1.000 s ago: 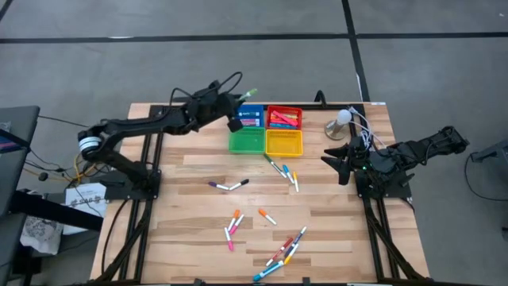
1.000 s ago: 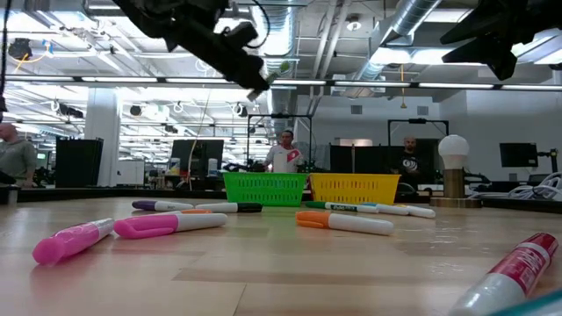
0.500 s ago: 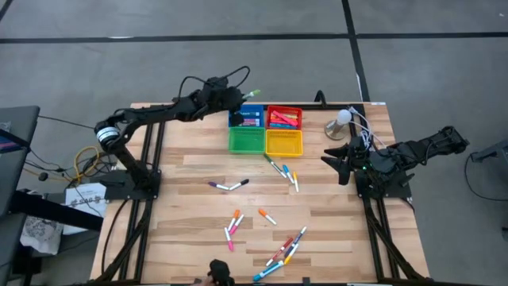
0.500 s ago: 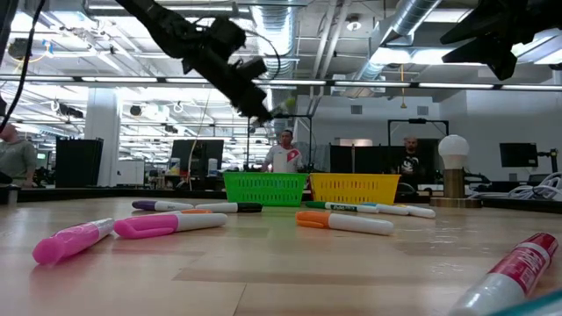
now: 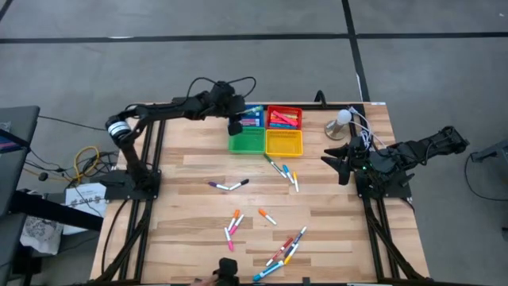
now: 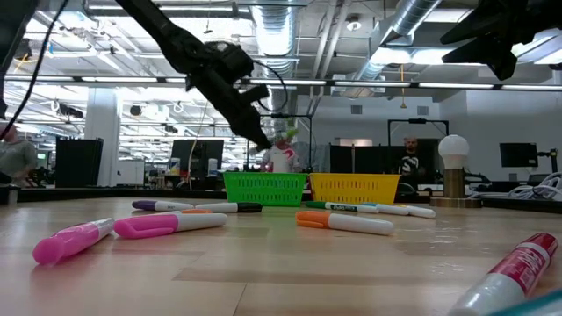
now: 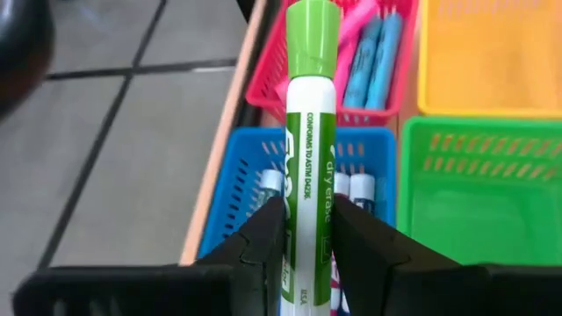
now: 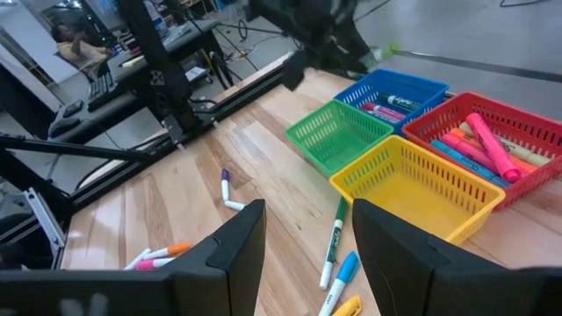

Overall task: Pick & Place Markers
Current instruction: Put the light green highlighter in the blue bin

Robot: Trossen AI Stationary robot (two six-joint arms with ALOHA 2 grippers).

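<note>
I see the left gripper (image 7: 307,241) pinching a green-capped marker (image 7: 309,140) upright between its fingers, hanging above the blue tray (image 7: 237,180), beside the green tray (image 5: 247,141). Right gripper (image 5: 333,160) waits off past the yellow tray (image 5: 283,143), fingers spread, holding nothing. Loose markers (image 5: 282,169) lie on the table (image 5: 175,230) near the trays.

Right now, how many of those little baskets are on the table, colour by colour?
blue basket: 1
red basket: 1
green basket: 1
yellow basket: 1
Total: 4
</note>
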